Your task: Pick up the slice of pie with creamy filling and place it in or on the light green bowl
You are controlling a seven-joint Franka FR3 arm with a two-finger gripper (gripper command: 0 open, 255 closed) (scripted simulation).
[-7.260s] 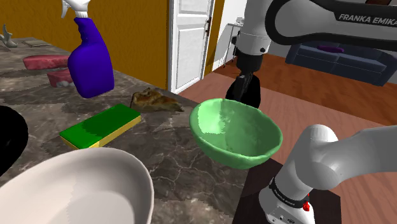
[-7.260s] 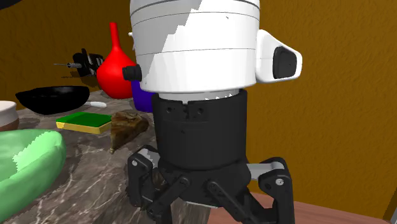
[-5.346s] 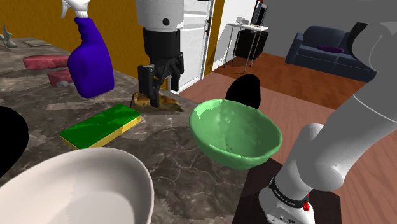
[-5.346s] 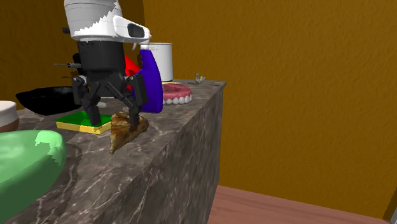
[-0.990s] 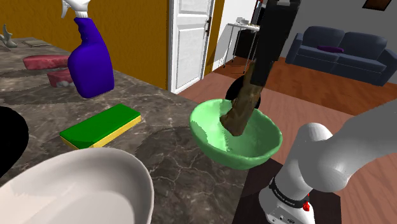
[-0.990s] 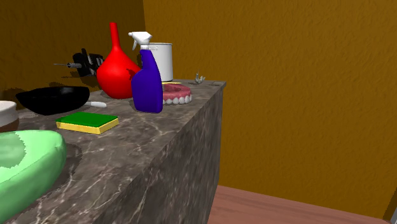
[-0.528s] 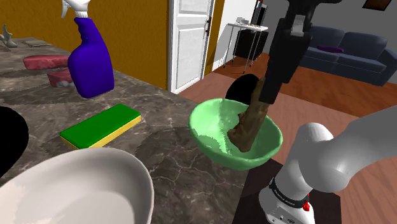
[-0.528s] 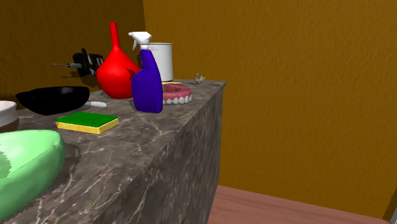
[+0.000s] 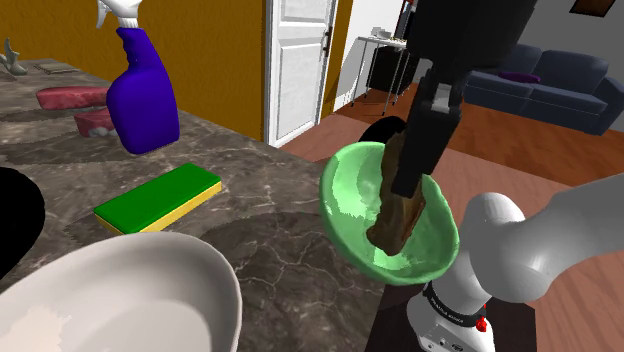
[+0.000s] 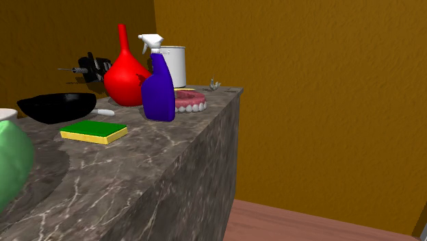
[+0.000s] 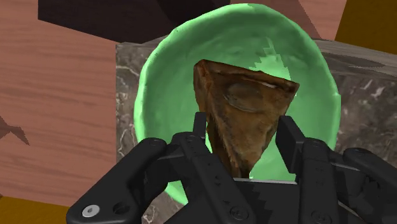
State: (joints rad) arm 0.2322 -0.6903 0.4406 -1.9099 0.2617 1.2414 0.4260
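One brown pie slice (image 11: 245, 105) hung clamped between the two black fingers (image 11: 289, 143) of the gripper (image 11: 243, 130), which were closed on its sides near the narrow tip. Along the gripper, the slice's point lay back between the fingers and its wide crust end faced away, toward the inside of the single light green bowl (image 11: 162, 83). In the shoulder view the slice (image 9: 398, 215) had its long axis nearly upright, its lower end down inside the bowl (image 9: 345, 195); whether it touched the bowl's wall could not be told. The bowl sat tipped at the corner of the dark marbled surface (image 9: 270, 250). Also on that surface stood one purple spray bottle (image 9: 145, 95), one green-and-yellow sponge (image 9: 160, 198) and one white bowl (image 9: 120, 300). The second exterior view showed one black bowl (image 10: 56, 106) and one red flask (image 10: 125, 72).
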